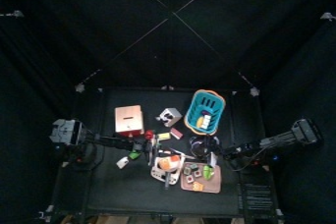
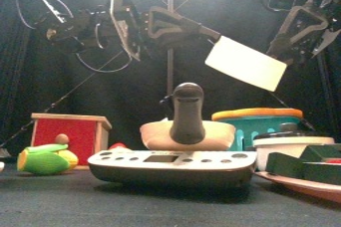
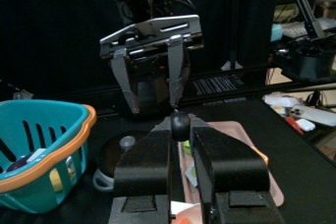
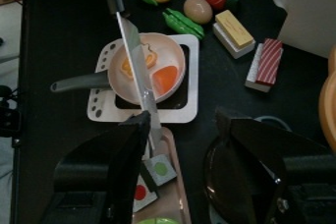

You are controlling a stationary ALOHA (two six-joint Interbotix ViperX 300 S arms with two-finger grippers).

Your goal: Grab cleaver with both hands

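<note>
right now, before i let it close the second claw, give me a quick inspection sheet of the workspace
surface: black table, crowded in the middle
job's things: cleaver held in the air above the toys, blade pointing toward the right arm
clutter: teal basket, red box, pan on toy stove, toy vegetables
grippers: left claw shut on the cleaver's handle; right claw open at the blade, not gripping
cables: loose loops behind the left arm, above the table
surroundings: black curtains on three sides, shelves and clutter on the open side; no person seen
</note>
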